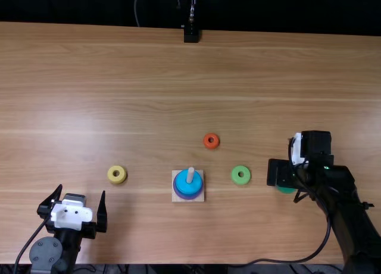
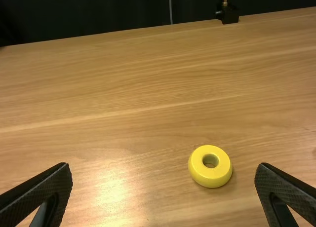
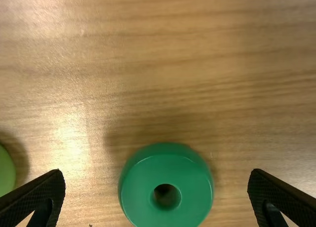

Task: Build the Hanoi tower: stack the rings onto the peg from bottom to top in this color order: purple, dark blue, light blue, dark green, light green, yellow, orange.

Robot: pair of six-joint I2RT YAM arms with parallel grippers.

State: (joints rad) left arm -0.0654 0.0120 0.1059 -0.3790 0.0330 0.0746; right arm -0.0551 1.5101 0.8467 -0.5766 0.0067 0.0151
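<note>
In the top view, my left gripper (image 1: 81,192) is open at the lower left, below the yellow ring (image 1: 116,174). My right gripper (image 1: 281,173) is over the dark green ring (image 1: 286,190), partly covering it. The light blue ring (image 1: 184,186) lies around the peg (image 1: 190,174), with a blue-purple edge (image 1: 189,197) beneath, on a square base (image 1: 177,198). In the left wrist view, my left gripper (image 2: 164,166) has the yellow ring (image 2: 210,175) beyond its gap. In the right wrist view, my right gripper (image 3: 157,171) is open, the dark green ring (image 3: 166,207) between its fingers.
A light green ring (image 1: 240,175) lies between the base and the right arm, and an orange ring (image 1: 211,141) is farther back. The right arm's cable (image 1: 297,259) loops near the table's front edge. A black stand (image 1: 191,34) is at the back edge.
</note>
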